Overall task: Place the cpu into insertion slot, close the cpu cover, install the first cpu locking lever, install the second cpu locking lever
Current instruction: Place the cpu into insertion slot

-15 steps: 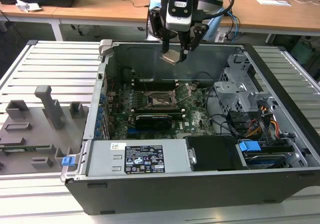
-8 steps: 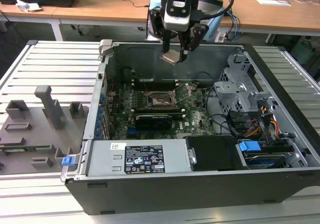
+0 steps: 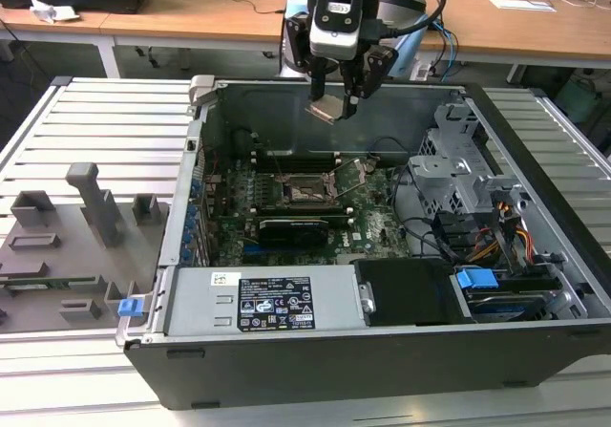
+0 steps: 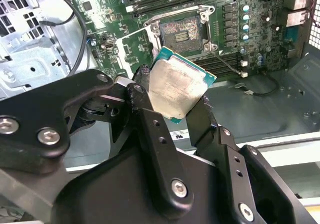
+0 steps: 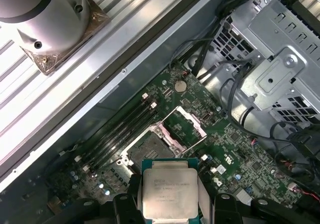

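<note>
1. Overhead, the hand [image 3: 334, 110] hangs above the open computer case [image 3: 286, 351], near its far wall in the exterior view and well clear of the motherboard [image 3: 377, 226]
2. Its two black fingers [image 4: 200, 116] are clamped on the cpu [image 4: 177, 91], pinching it by opposite edges; the pale metal top faces both wrist cameras, and in the exterior view the chip sits tilted
3. Below, the insertion slot [image 5: 149, 146] lies bare, its grey pin field uncovered, with the cpu apart from it and above it
4. Beside the slot, the cpu cover [image 5: 190, 120] is swung open, and green board shows through its cut-out centre
5. Long narrow memory slots [image 5: 120, 129] run along one side of the insertion slot; in the exterior view a long black expansion card [image 3: 301, 224] lies just on its near side
6. Outside, the case rests on a slatted metal bench [image 3: 105, 121], where grey fixtures [image 3: 86, 198] stand on the exterior view's left
</note>
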`<state>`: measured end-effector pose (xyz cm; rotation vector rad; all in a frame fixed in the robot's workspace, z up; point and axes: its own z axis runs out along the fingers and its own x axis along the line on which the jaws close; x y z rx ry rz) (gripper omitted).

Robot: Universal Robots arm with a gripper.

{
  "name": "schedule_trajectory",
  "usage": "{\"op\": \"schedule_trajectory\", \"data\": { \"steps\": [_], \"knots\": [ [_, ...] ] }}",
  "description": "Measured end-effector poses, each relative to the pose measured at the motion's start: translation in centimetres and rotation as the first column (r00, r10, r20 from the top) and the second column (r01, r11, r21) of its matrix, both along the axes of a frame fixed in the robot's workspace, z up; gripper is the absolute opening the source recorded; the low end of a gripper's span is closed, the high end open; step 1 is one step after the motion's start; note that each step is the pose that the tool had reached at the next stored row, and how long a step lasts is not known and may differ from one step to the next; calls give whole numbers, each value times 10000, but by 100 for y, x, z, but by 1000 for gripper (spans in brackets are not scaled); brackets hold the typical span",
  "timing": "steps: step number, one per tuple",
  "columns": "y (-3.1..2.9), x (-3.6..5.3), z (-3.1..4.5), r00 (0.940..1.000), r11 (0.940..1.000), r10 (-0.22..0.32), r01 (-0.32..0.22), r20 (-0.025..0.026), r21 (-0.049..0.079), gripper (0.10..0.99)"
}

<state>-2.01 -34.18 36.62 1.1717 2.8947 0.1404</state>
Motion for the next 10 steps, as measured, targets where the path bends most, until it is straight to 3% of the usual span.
{"op": "schedule_trajectory", "data": {
  "steps": [10],
  "knots": [
    [0, 0, -20, 9996, 9996, -271, 271, -2, -1, 533]
  ]
}}
